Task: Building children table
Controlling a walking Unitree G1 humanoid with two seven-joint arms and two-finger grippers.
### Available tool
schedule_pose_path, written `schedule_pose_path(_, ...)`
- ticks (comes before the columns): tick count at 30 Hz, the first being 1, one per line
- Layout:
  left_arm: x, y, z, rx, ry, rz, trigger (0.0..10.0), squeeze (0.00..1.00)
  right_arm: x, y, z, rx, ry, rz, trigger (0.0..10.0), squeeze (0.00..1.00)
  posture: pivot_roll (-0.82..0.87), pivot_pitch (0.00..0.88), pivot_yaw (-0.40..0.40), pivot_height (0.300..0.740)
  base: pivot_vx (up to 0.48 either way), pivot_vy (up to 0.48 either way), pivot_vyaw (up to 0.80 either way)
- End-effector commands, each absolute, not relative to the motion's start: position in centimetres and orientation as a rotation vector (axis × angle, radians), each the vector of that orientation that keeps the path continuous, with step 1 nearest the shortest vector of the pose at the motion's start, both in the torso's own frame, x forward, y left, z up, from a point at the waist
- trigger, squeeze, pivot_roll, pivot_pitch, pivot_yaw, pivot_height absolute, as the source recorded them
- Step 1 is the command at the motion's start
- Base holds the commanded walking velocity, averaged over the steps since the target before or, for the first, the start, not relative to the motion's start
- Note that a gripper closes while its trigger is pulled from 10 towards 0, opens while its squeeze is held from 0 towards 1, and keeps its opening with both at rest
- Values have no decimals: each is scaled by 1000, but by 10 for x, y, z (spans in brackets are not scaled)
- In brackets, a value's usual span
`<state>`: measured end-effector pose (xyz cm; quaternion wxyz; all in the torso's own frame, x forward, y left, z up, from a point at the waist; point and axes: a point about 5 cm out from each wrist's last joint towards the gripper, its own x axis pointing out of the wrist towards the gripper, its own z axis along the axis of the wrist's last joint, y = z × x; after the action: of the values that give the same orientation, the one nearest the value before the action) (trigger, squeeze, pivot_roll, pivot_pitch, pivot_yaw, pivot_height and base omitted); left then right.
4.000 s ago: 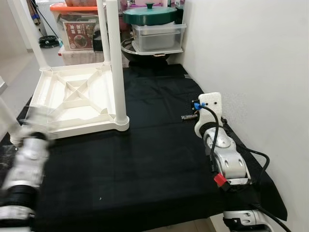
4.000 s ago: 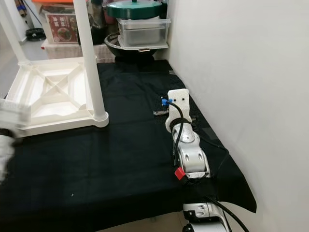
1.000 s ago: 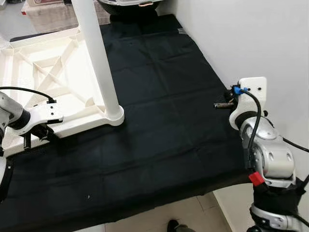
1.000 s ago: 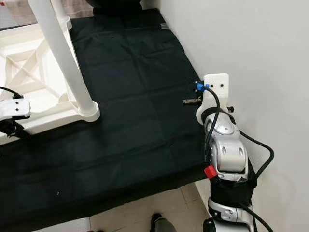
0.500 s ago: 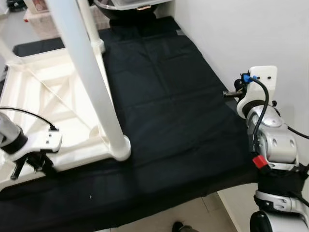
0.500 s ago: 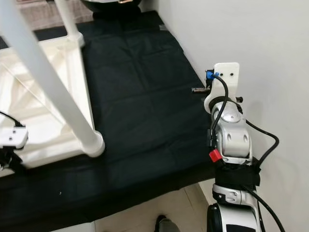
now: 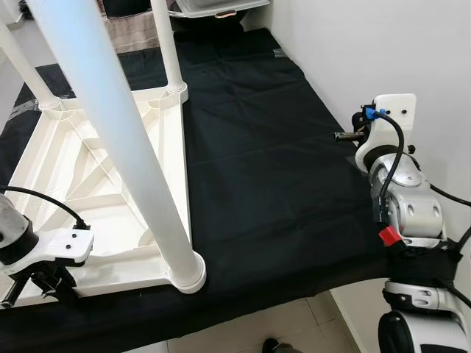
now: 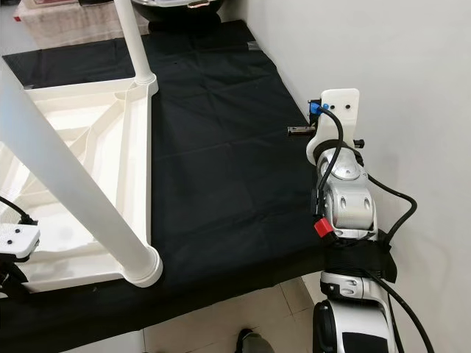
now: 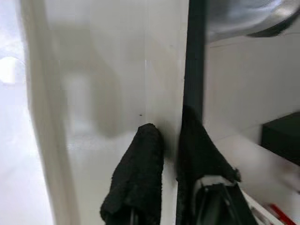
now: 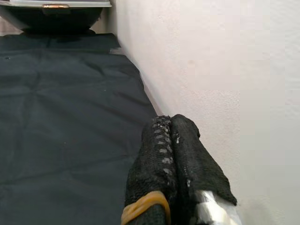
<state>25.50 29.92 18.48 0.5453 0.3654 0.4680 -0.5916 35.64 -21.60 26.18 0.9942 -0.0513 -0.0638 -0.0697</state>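
The white plastic children's table (image 7: 110, 169) lies upside down on the black cloth (image 7: 272, 154), 4 legs up. The left gripper (image 9: 168, 154) pinches its near rim between its fingers. The right gripper (image 10: 171, 140), fingers pressed together, hangs beside the white wall (image 8: 383, 66).

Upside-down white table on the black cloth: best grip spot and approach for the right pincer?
Probably the near leg, low by its socket. It is a slim round post standing above the table, with bare cloth to its right. Bring the right pincer in sideways from there, fingers straddling the leg.
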Motion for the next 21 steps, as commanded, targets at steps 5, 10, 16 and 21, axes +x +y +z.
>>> schedule_pose_path(5, 253, 289, 171, 868, 1118, -1474, 10000, 0, 358, -211, 257, -75, -132, -125, 10000, 0, 61, 182, -8, 740, 0, 0, 0)
schedule_pose_path(10, 265, 281, 179, 858, 1038, -1418, 10000, 0, 359, -206, 254, -67, -131, -111, 10000, 0, 66, 177, -8, 740, 0, 0, 0)
schedule_pose_path(16, 281, 273, 202, 902, 932, -1346, 10000, 0, 361, -203, 252, -58, -135, -103, 10000, 0, 74, 157, -9, 740, 0, 0, 0)
schedule_pose_path(21, 288, 273, 219, 985, 903, -1324, 10000, 0, 363, -200, 251, -41, -140, -101, 10000, 0, 87, 138, -7, 740, 0, 0, 0)
